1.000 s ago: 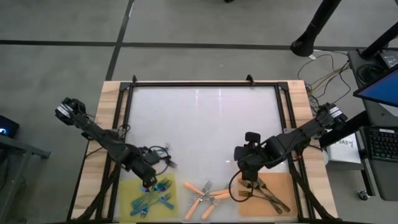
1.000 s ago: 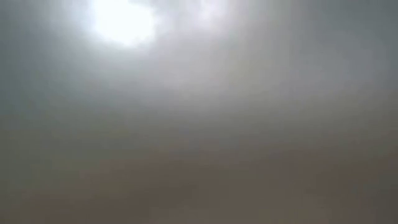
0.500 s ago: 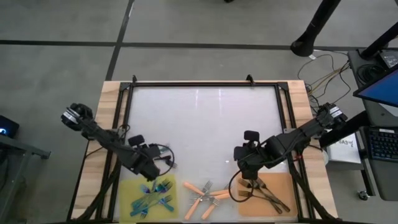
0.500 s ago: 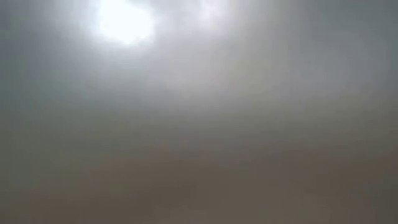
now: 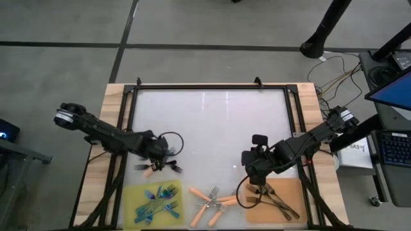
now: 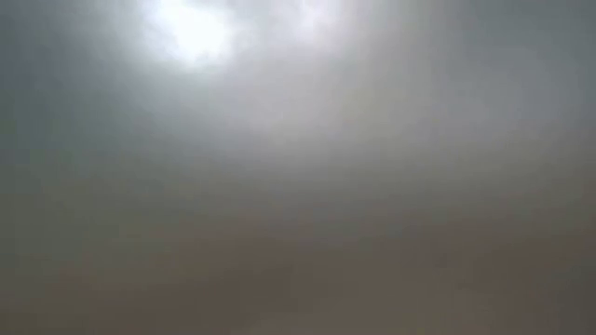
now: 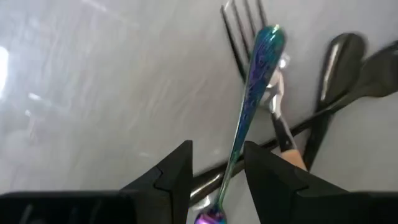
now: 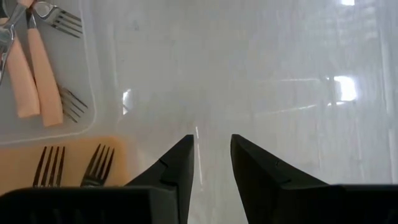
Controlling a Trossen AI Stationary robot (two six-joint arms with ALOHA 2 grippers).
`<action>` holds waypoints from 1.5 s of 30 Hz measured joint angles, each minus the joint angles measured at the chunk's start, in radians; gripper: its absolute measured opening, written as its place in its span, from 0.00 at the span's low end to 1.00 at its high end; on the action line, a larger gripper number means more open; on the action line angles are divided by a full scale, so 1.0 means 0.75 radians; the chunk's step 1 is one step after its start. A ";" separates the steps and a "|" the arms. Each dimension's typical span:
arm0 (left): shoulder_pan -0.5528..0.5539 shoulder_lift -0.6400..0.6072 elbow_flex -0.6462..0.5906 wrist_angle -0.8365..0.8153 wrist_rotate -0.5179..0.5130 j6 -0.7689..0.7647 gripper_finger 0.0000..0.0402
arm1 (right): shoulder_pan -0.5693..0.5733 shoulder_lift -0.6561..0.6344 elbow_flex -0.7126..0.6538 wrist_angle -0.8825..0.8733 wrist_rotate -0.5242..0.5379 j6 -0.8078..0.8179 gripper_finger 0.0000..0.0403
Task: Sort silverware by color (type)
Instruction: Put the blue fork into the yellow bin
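Silverware lies mostly sorted along the table's (image 5: 212, 122) near edge: blue-teal forks (image 5: 157, 200) heaped on a yellow mat (image 5: 131, 192) toward the near left corner, orange-handled forks (image 5: 212, 200) loose at the middle of that edge, dark forks (image 5: 273, 200) on an orange mat (image 5: 298, 192) toward the near right corner. A small unsorted cluster (image 5: 162, 167) remains on the white surface just beyond the yellow mat.

We judge the step in hand to be clearing that cluster. Our left gripper (image 5: 154, 154) sits over it, and in its wrist view an iridescent fork (image 7: 252, 106) stands between the fingers (image 7: 171, 177), which are still part open above its shimmering blue-green handle. Dark pieces and one orange handle lie beneath. Next we would need to grip this fork, carry it toward the near edge and release it onto the yellow mat with its kind.

Our right gripper (image 5: 257, 172) hovers beside the orange mat, its fingers apart with nothing between them.

The low view shows only haze.
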 joint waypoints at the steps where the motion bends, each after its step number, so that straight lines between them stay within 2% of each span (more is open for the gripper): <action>1: 0.009 -0.016 -0.004 0.008 0.000 0.024 0.31 | 0.000 0.000 0.000 0.000 0.000 0.001 0.24; 7: 0.036 -0.038 -0.028 0.020 0.104 0.055 0.31 | 0.000 0.000 0.000 0.000 0.001 0.001 0.24; 20: 0.080 0.046 -0.085 0.168 0.110 0.126 0.24 | -0.002 0.001 0.000 0.001 0.023 -0.003 0.24; 32: 0.160 0.139 -0.082 0.207 0.146 0.258 0.23 | -0.002 0.001 -0.001 0.003 0.023 -0.004 0.24; 35: 0.173 0.144 -0.082 0.209 0.188 0.249 0.18 | -0.002 0.002 -0.001 0.003 0.023 -0.004 0.24; 39: 0.177 0.137 -0.073 0.205 0.198 0.230 0.03 | -0.002 0.002 -0.001 0.003 0.023 -0.008 0.24; 45: 0.183 0.145 -0.002 0.118 0.114 0.251 0.01 | -0.002 0.002 -0.001 0.003 0.023 -0.009 0.24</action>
